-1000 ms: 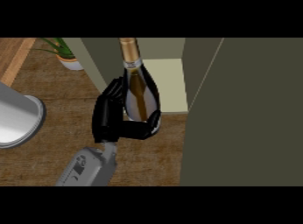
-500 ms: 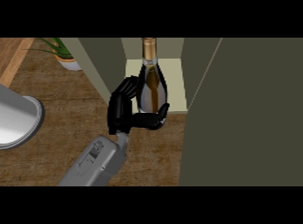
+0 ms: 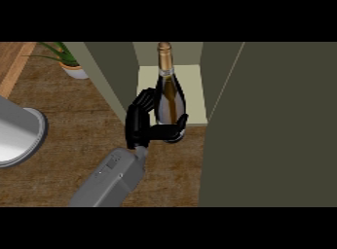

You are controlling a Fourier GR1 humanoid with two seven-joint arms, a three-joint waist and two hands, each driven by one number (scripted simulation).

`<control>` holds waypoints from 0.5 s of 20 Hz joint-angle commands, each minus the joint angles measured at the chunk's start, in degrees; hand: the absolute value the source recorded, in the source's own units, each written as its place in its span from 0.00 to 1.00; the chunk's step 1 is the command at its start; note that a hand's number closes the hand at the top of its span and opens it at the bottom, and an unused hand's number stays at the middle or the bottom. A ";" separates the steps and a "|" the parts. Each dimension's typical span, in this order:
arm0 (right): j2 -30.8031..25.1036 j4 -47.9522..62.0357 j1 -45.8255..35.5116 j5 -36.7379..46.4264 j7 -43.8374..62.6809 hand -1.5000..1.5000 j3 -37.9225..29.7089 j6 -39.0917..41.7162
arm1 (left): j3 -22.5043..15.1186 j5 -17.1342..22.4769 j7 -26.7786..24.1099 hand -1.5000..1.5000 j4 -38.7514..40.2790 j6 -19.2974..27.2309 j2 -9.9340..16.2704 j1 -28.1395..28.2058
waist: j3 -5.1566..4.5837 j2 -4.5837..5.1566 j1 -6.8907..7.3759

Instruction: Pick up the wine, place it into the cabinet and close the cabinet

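The wine bottle (image 3: 169,92) was seen upright at the front edge of the open cabinet (image 3: 170,78), its base at the lip of the pale shelf (image 3: 191,85), its gold-foiled neck pointing toward the cabinet's back. The bottle's lower body was wrapped by the left hand (image 3: 148,124): fingers were curled along its left side, the thumb was hooked round the front near the base. The grey forearm (image 3: 112,180) was seen coming up from the lower edge. The cabinet door (image 3: 279,126) was swung open at right. A grey cylinder (image 3: 9,131) was at the left edge, a potted plant (image 3: 70,63) at upper left on the wooden floor (image 3: 78,121). The right hand was not seen.
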 commanded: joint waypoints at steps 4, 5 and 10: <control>-0.84 -11.76 4.39 -7.97 2.82 0.00 -1.87 1.10 | 1.22 9.18 -5.59 1.00 9.43 -4.32 -0.01 -4.85 | 0.00 0.14 -0.77; -0.59 -8.18 1.53 -9.39 2.94 0.00 -3.17 1.08 | -0.39 9.08 -4.52 1.00 8.64 -2.46 -0.01 -5.35 | 0.02 0.07 0.37; -0.25 -9.90 1.94 -8.42 3.05 0.00 -2.58 1.25 | 3.09 11.17 -4.37 1.00 15.72 -2.84 -0.01 -11.18 | 0.01 0.19 -0.40</control>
